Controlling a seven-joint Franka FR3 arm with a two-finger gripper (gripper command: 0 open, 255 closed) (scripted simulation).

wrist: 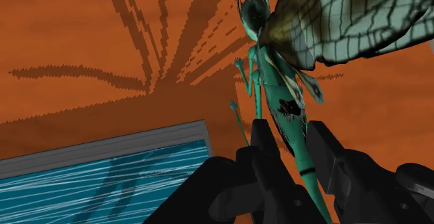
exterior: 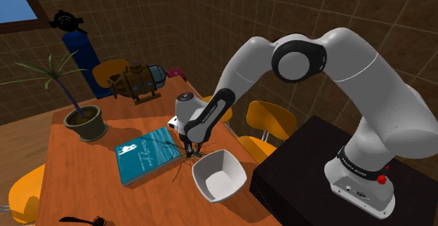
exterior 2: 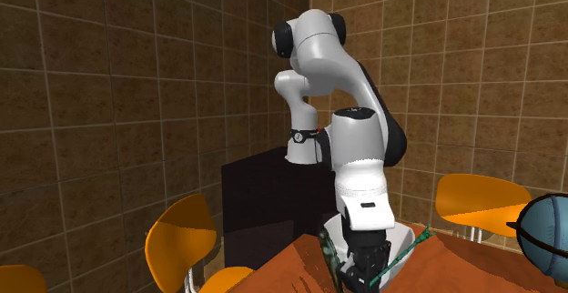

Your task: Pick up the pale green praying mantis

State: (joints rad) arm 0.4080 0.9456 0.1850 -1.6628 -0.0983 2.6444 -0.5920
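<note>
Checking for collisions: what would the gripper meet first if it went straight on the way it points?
The green mantis: its body lies directly ahead of the gripper, with the orange table top behind it. How near the table is, the pictures leave unclear.

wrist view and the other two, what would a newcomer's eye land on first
The green mantis with its big veined wing, clasped in the black gripper over the orange table. In the shoulder view, the bulky white arm bends down between a blue book and a white bowl.
</note>
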